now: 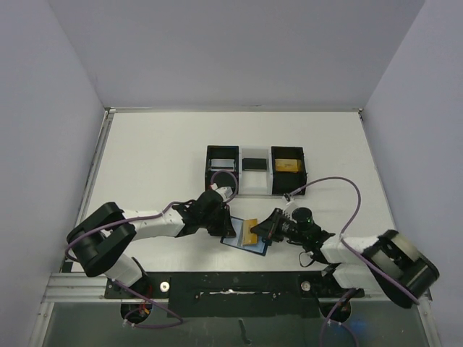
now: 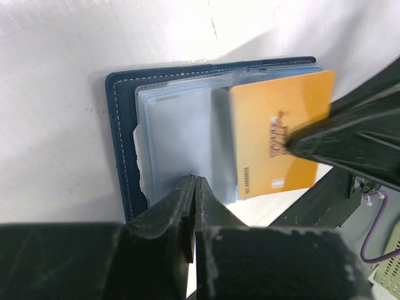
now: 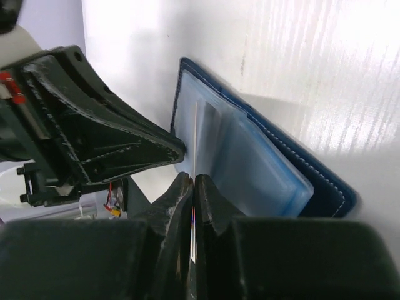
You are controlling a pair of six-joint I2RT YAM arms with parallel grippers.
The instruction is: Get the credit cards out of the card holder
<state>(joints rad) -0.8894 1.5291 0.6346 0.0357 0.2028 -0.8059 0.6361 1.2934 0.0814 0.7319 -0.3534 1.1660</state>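
Pinching the free edge of a gold card [image 2: 262,125], the right gripper [image 3: 193,182] has its fingers clenched flat on the card, which the right wrist view shows edge-on as a thin line between them. The card holder [image 2: 122,144] lies open on the table [image 1: 159,159] near the arm bases, between the two grippers, with its clear sleeves [image 2: 175,134] fanned upward. The gold card is fully out of a sleeve; its inner edge is above the plastic and its outer part is bare. The left gripper [image 2: 195,182] is closed, with its tips against the near edge of the sleeves on the half away from the card. Whether it pinches a sleeve or only presses down cannot be told.

Key relation: the card's outer end points towards the right arm, and the sleeve mouth opens that way too. The line of withdrawal therefore appears to have run flat across the holder, from the left gripper to the right, with the left acting as anchor. At the far side stand two black boxes [image 1: 210,173]. One holds another gold card [image 1: 287,165], and a dark card [image 1: 255,163] lies on the white tray [image 1: 255,184] between them.
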